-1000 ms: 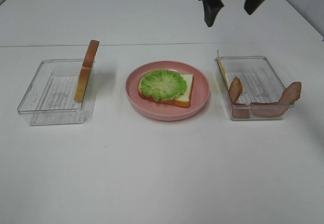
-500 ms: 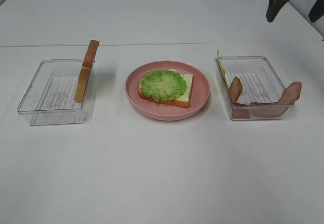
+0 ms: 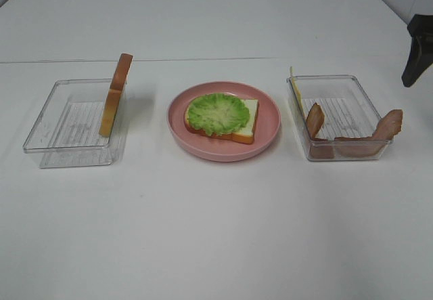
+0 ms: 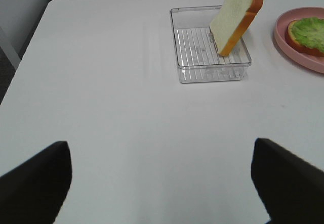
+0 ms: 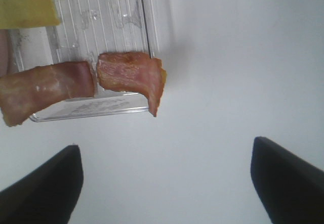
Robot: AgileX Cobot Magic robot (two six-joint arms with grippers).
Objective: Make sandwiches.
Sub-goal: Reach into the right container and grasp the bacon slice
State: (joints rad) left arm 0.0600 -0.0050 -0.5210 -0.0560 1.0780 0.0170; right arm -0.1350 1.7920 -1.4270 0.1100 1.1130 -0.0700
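So at this point the sandwich was only half built. A bread slice (image 3: 247,129) lay flat on the pink plate (image 3: 269,120) in the middle of the counter (image 3: 216,232), with a frilly lettuce leaf (image 3: 218,113) sitting on top of it. Nothing else was on it.

The second bread slice (image 3: 115,100) stood on edge in the left tray (image 3: 47,120), leaning against its right wall. In the right tray (image 3: 345,87), the bacon strips (image 3: 389,125) sat along the near end, one of them with its end poking up over the right corner of the rim. The cheese square (image 3: 295,90) was propped against the tray's left wall.

The left fingers (image 4: 35,183) were spread wide apart with nothing between them and touched nothing. They were over bare counter, well apart from the left tray, and the overhead view didn't show them at all.

The right fingers (image 5: 45,183) were wide apart too, and empty. They hung over bare counter just off the right tray's bacon end, not touching the bacon or the tray. From above, only a dark bit of that arm showed at the far right edge, beyond the tray.
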